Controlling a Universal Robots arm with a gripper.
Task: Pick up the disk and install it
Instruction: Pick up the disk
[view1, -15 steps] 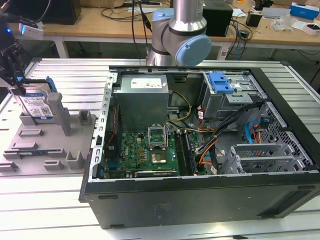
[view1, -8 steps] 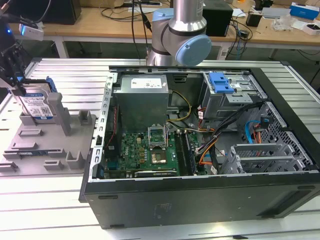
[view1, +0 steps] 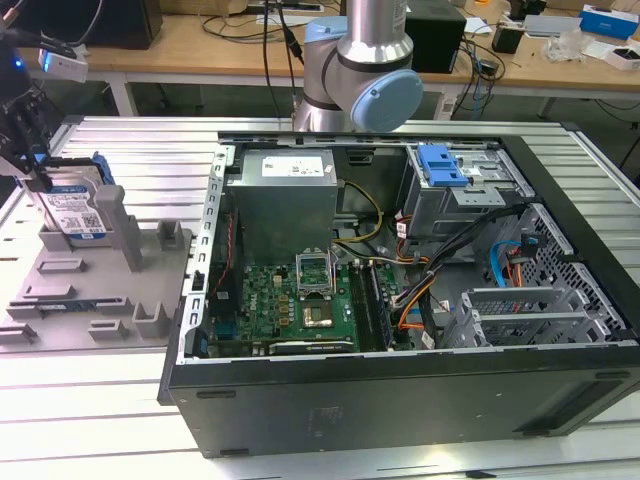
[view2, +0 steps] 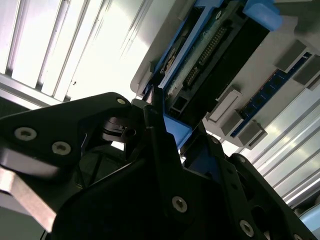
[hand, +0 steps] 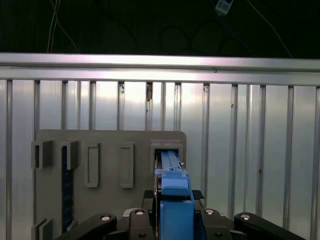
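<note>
The disk, a silver drive with a white-and-blue label in a blue bracket, stands on edge in a slot of the grey fixture at the exterior view's left. My gripper comes down on its upper edge. In both wrist views the black fingers close on the blue bracket: the disk runs between them in the first wrist view above my gripper. In the second wrist view the disk shows its connector edge, with my gripper pinching the bracket's end. Its lower edge is still at the fixture.
An open computer case lies on the ribbed metal table to the exterior view's right of the fixture. Inside are a grey power supply, a green motherboard, a drive cage with a blue latch and cables. The arm's base stands behind the case.
</note>
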